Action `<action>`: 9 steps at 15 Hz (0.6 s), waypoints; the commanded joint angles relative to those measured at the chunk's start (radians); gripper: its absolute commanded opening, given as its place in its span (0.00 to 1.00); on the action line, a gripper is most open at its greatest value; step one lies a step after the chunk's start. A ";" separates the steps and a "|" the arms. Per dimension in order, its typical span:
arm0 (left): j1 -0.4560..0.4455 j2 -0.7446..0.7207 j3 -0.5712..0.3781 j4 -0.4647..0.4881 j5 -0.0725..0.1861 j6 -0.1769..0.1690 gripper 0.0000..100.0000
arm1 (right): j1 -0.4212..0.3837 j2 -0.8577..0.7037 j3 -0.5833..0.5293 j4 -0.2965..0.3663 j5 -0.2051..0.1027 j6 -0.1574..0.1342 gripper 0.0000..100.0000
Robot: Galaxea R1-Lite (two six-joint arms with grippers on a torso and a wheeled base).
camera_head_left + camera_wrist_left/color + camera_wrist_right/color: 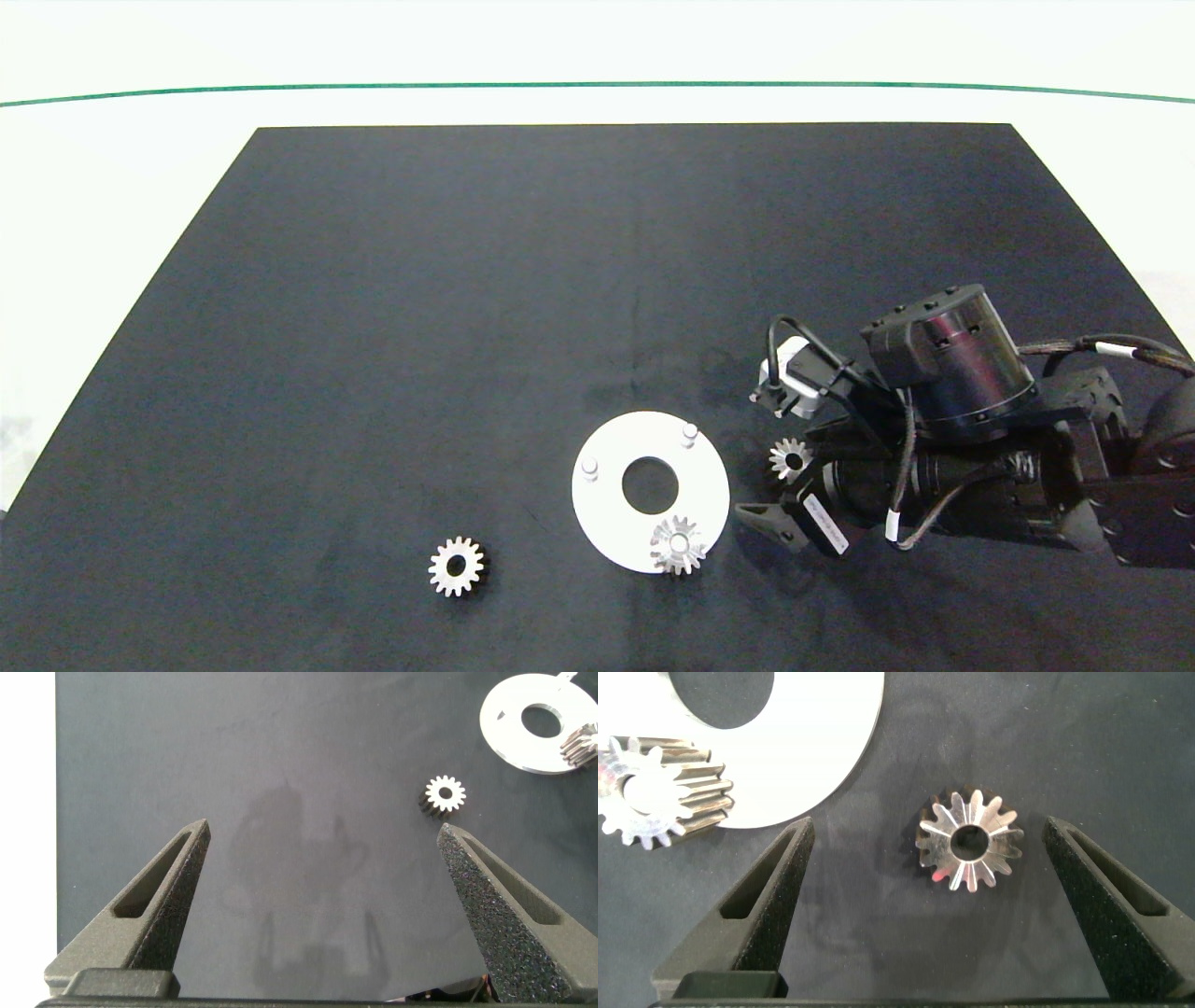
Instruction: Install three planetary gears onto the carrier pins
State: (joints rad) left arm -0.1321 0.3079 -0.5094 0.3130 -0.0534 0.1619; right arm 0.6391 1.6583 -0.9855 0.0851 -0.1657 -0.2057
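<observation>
The white disc (pixel 607 504) lies at the mat's front centre with two bare carrier pins (pixel 589 467) (pixel 689 432). One planetary gear (pixel 678 544) sits on the disc's near pin. A second gear (pixel 791 458) lies flat on the mat just right of the disc, between the spread fingers of my right gripper (pixel 758 457). In the right wrist view this gear (pixel 969 840) is untouched between the open fingers of the right gripper (pixel 929 826), beside the disc (pixel 831 747) and the mounted gear (pixel 654 789). A third gear (pixel 456 566) lies loose left of the disc. My left gripper (pixel 322 826) hangs open and empty, off from that gear (pixel 445 792).
A black mat (pixel 373 327) covers the white table, with a green line (pixel 597 85) across the table's far side. The right arm (pixel 952 373) and its cables take up the mat's right front. The left arm is out of the head view.
</observation>
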 commanded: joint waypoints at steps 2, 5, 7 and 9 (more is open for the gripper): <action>0.000 0.002 0.000 0.001 0.000 0.001 1.00 | -0.010 0.009 -0.002 0.001 0.011 0.005 0.94; 0.000 0.002 0.000 0.001 0.000 0.001 1.00 | -0.026 0.009 -0.005 0.001 0.023 0.006 0.88; 0.000 0.002 0.000 0.001 0.000 0.001 1.00 | -0.027 0.009 -0.007 0.001 0.023 0.006 0.84; 0.000 0.002 0.000 0.001 0.000 0.001 1.00 | -0.029 0.014 -0.007 -0.001 0.025 0.006 0.79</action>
State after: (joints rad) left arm -0.1321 0.3087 -0.5094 0.3126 -0.0534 0.1619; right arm 0.6113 1.6694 -0.9923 0.0845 -0.1409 -0.1981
